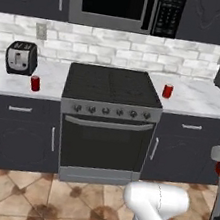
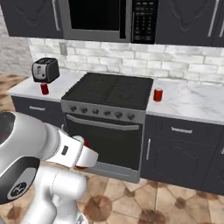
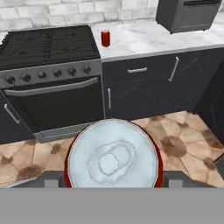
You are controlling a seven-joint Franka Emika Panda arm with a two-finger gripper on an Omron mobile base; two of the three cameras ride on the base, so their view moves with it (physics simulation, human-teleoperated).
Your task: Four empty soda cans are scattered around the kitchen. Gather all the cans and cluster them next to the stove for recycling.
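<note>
**Carrying a can to the stove**

The gripper point(image 3: 113, 186) has a can point(image 3: 113, 159) clamped between its fingers, silver top facing the hand camera, above counter height in front of the stove point(image 1: 109, 113). To do this step well, stay clear of the counter edge when swinging in. Keep the can upright and set it on the marble at about 3 o'clock of the cooktop, just beside the right can point(image 1: 168, 91), not on the grates. Release only once the base rests flat.

The cans are small red cylinders with silver tops and pull tabs. The right can stands upright close to the stove; the left can point(image 1: 35, 83) stands at 9 o'clock, near the toaster point(image 1: 21, 57), farther from the stove.
</note>
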